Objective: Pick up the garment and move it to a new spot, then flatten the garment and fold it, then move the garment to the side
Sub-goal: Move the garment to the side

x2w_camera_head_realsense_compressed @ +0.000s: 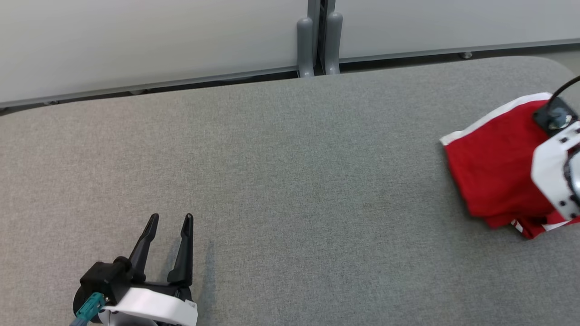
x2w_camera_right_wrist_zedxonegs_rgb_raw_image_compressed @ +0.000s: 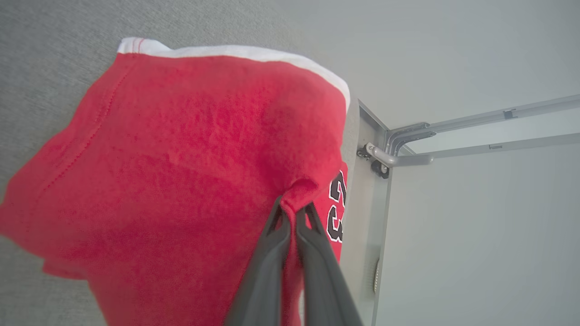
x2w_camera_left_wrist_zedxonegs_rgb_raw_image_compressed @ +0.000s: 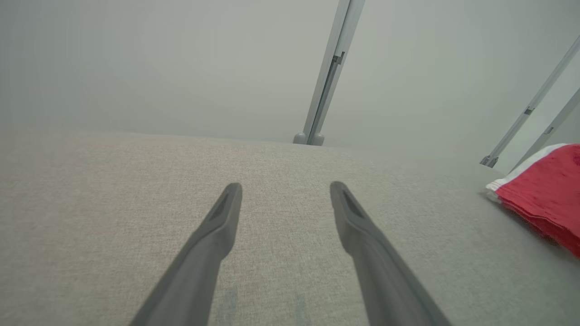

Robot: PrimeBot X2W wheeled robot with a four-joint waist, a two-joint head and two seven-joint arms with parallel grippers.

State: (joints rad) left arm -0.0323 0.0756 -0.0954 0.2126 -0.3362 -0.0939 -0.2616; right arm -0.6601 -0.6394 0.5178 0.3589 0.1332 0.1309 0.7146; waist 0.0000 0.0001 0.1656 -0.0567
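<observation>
The garment point(x2w_camera_head_realsense_compressed: 494, 163) is a red jersey with white trim and a black number, folded into a compact pile at the far right of the grey padded table point(x2w_camera_head_realsense_compressed: 290, 181). My right gripper point(x2w_camera_right_wrist_zedxonegs_rgb_raw_image_compressed: 293, 206) is shut on a pinch of its red cloth near the table's right edge, and the right wrist point(x2w_camera_head_realsense_compressed: 555, 172) covers part of the pile in the head view. My left gripper point(x2w_camera_head_realsense_compressed: 172, 219) rests open at the lower left, nothing between its fingers. In the left wrist view the garment point(x2w_camera_left_wrist_zedxonegs_rgb_raw_image_compressed: 543, 194) lies far off to the right of the left gripper point(x2w_camera_left_wrist_zedxonegs_rgb_raw_image_compressed: 285, 188).
A pale wall panel with a grey double post point(x2w_camera_head_realsense_compressed: 317, 43) runs along the table's far edge. Beyond the table's right edge stands a grey metal frame point(x2w_camera_right_wrist_zedxonegs_rgb_raw_image_compressed: 385, 154). Bare grey padding stretches between the two grippers.
</observation>
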